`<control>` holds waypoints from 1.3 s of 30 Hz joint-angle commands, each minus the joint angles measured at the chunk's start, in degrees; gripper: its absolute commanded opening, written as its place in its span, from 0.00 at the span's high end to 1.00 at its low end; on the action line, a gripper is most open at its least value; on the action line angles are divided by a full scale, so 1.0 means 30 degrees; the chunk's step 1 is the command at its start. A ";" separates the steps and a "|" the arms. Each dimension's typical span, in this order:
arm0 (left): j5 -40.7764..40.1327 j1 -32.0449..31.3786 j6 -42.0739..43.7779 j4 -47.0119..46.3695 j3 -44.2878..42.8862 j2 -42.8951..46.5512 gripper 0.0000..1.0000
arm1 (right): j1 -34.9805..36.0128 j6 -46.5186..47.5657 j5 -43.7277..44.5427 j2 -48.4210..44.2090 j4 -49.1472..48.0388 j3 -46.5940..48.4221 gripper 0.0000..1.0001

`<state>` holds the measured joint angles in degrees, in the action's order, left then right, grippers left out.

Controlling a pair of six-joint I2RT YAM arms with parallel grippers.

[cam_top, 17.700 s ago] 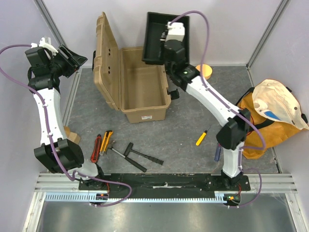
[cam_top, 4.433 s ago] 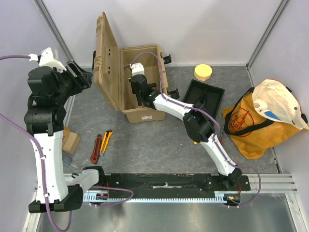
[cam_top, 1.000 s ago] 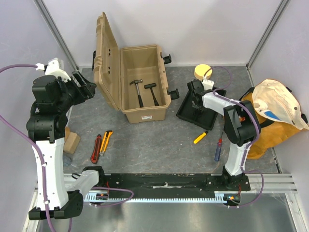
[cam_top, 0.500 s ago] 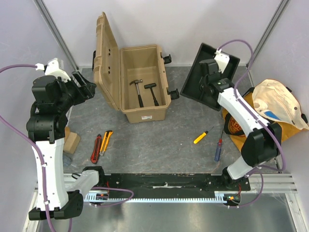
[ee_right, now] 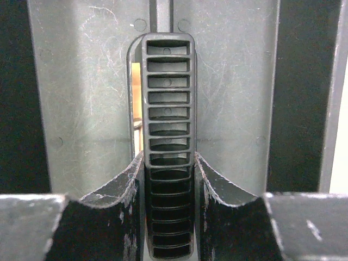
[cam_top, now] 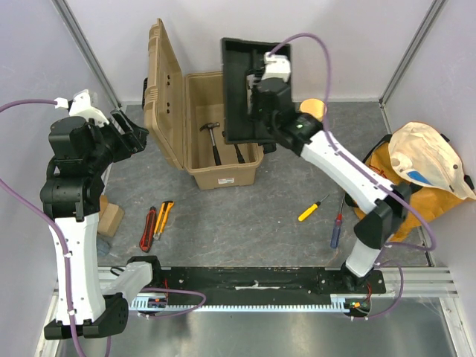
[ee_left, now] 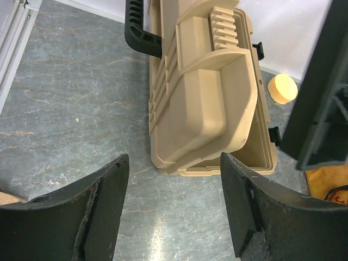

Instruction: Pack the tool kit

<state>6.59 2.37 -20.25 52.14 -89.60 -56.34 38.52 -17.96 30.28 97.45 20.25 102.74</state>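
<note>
Above the open toolbox, the right gripper pinches the ribbed handle of the tray, presumably for seating it; the left gripper is spread, empty.

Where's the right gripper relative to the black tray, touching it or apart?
Touching. The right wrist view shows the right gripper with its fingers pressed against both sides of the black tray's ribbed handle, no gap.

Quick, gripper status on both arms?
Left gripper: open, empty.
Right gripper: closed on the black inner tray, at its ribbed centre handle.
</note>
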 commanded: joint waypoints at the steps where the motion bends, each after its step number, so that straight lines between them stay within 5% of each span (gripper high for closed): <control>1: 0.0294 -0.0058 0.0071 -0.0651 -0.0015 0.0263 0.26 | 0.1336 0.0157 0.0276 0.2199 -0.1477 0.2283 1.00; 9: 0.0089 -0.0058 0.0187 -0.0447 -0.0074 0.0409 0.26 | 0.2305 -0.1222 0.1948 0.6419 0.2503 0.7525 1.00; 39: 0.0176 -0.0087 0.0099 -0.0446 0.0189 0.0234 0.26 | 0.3594 -0.2160 0.3352 1.2222 0.4761 1.0518 1.00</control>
<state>6.57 2.37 -20.25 52.16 -89.58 -55.94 49.06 -25.23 35.40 132.51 33.80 129.64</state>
